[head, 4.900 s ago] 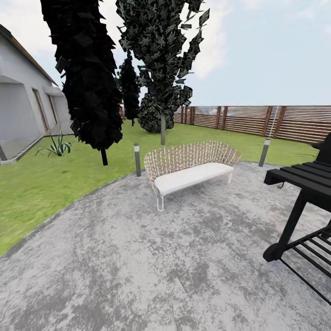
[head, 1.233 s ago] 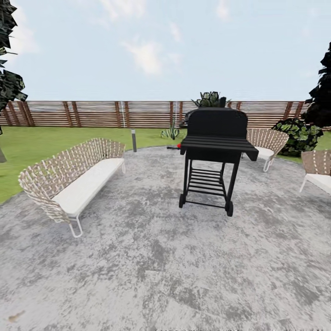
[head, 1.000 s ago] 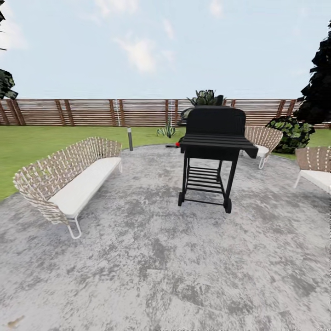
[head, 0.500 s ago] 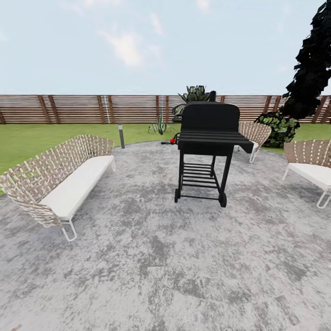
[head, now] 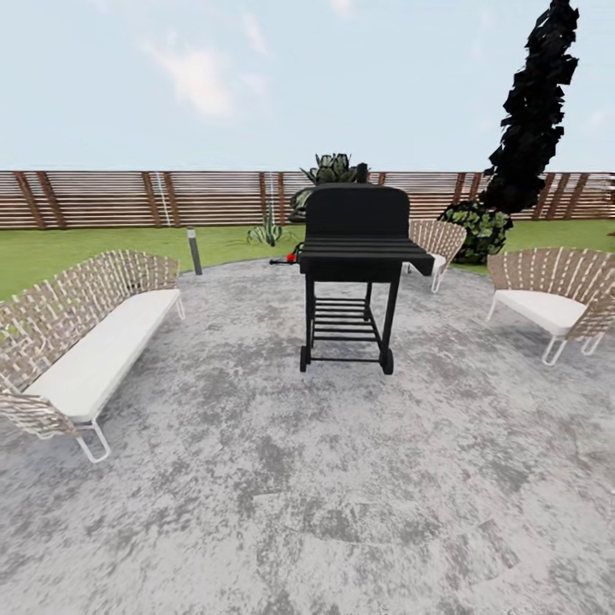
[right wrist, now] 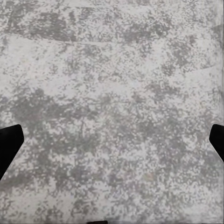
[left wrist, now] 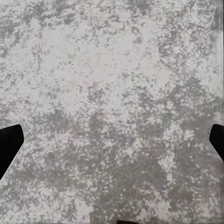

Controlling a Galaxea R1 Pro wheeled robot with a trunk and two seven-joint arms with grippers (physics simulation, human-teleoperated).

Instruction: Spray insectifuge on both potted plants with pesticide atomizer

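Pesticide atomizer (head: 284, 258) seemed to be the small dark thing with a red spot lying at the patio's far edge, just left of the grill, too small to tell surely. One potted plant (head: 266, 232) stood on the lawn behind it, near the fence (head: 102, 198).

Left tool (left wrist: 112, 140) and right tool (right wrist: 112, 140) each hung over bare paving, fingertips wide apart at the frame edges, holding and touching nothing.

Against half a second before, the whole head view had swung rightward, so the grill sat further left and the right-hand chair (head: 555, 295) showed in full.

Black grill (head: 354, 265) stood mid-patio (head: 299, 495), between the robot and the plant. A woven sofa (head: 81, 337) flanked the left, another chair (head: 434, 243) behind, a grey bollard (head: 194, 249) at the lawn's rim.
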